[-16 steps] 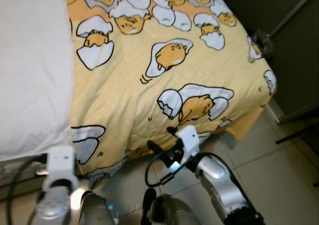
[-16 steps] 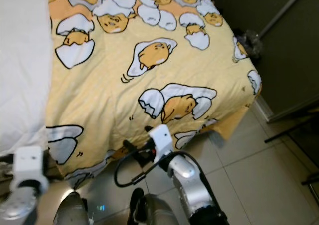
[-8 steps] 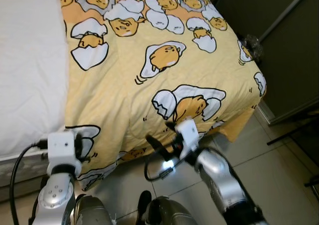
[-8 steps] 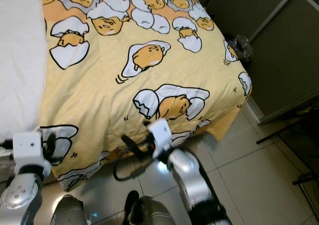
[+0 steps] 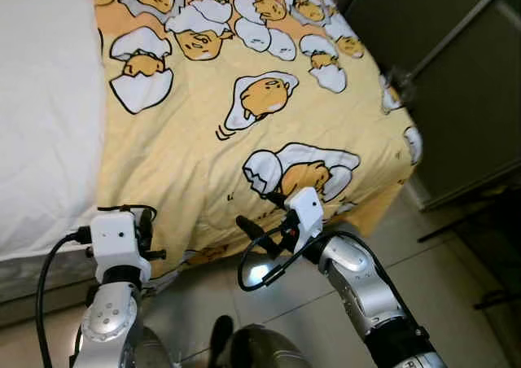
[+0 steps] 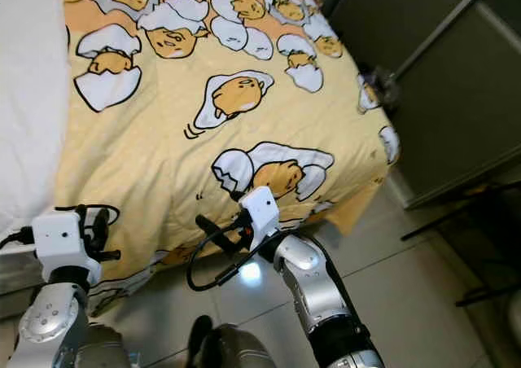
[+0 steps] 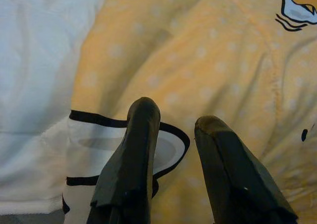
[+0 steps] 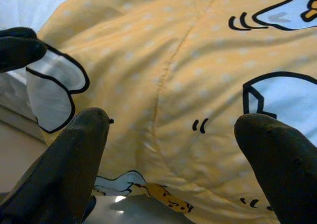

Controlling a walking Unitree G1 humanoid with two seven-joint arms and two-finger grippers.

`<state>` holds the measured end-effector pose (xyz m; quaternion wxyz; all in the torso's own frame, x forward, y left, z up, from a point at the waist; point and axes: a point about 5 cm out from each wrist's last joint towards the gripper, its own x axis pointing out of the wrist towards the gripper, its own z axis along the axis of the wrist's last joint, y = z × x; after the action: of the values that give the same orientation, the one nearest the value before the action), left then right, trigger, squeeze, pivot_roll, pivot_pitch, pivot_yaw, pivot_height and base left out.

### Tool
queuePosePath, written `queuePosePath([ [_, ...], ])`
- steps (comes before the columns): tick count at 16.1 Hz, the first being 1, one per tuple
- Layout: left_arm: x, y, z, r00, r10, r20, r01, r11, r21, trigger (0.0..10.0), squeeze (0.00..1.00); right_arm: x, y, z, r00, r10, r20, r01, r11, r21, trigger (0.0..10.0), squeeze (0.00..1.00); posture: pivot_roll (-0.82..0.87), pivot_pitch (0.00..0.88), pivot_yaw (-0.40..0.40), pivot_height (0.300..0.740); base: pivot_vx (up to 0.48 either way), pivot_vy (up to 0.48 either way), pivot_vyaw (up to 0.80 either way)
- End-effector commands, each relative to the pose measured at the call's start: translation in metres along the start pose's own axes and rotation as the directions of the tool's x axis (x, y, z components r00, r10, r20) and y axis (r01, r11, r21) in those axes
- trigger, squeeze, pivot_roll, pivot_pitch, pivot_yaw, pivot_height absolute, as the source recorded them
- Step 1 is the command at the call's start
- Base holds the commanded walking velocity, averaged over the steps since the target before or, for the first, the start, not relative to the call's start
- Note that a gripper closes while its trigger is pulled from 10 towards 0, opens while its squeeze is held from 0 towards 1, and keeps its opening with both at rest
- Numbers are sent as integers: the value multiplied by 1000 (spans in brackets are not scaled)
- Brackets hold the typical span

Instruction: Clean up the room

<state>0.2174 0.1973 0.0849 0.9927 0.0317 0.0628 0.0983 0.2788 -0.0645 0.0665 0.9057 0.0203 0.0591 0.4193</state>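
A yellow blanket [image 5: 244,140] printed with cartoon eggs covers the bed and hangs over its foot edge. My left gripper [image 5: 145,228] is at the hanging hem by the blanket's left corner. In the left wrist view its fingers [image 7: 141,135] stand a little apart over the fabric [image 7: 198,50], holding nothing. My right gripper [image 5: 262,213] hovers at the hem further right, below an egg print. Its fingers [image 8: 79,144] are spread wide in the right wrist view, with the blanket [image 8: 173,60] just beyond them and nothing gripped.
A white sheet [image 5: 41,99] covers the left part of the bed beside the blanket. A dark cabinet [image 5: 464,99] stands close to the bed's right corner, with a crinkled plastic item [image 5: 396,81] there. Pale tiled floor [image 5: 456,295] lies below, with thin black legs [image 5: 456,221] at the right.
The camera has shifted a little. Both arms have risen toward the blanket's hem, and the left gripper is now up against the hanging edge.
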Motion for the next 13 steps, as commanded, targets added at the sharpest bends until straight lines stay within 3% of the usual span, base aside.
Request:
queuePosePath([
  [1, -3, -9, -2, 1000, -17, -1, 17, 1000, -4, 10000, 0, -7, -8, -6, 999, -18, -35, 19, 1000, 9, 10000, 0, 350, 186, -359, 740, 0, 0, 0],
  [6, -7, -5, 0, 1000, -24, 15, 24, 1000, 9, 10000, 0, -4, -10, -4, 999, -44, -19, 44, 999, 12, 10000, 0, 359, 157, -339, 740, 0, 0, 0],
  [11, -15, -4, 0, 998, -38, 47, 34, 996, 85, 10000, 0, -6, -13, -5, 998, -67, -17, 67, 998, -7, 10000, 0, 353, 136, -328, 740, 0, 0, 0],
  [12, -16, -11, 2, 995, -76, 63, 71, 995, 74, 10000, 1000, -7, -13, -6, 997, -77, -24, 77, 997, -15, 10000, 0, 355, 126, -327, 740, 0, 0, 0],
  [13, -16, -12, 1, 995, -77, 57, 72, 994, 79, 10000, 1000, -7, -13, -7, 997, -78, -24, 77, 997, -16, 10000, 0, 357, 122, -327, 740, 0, 0, 0],
])
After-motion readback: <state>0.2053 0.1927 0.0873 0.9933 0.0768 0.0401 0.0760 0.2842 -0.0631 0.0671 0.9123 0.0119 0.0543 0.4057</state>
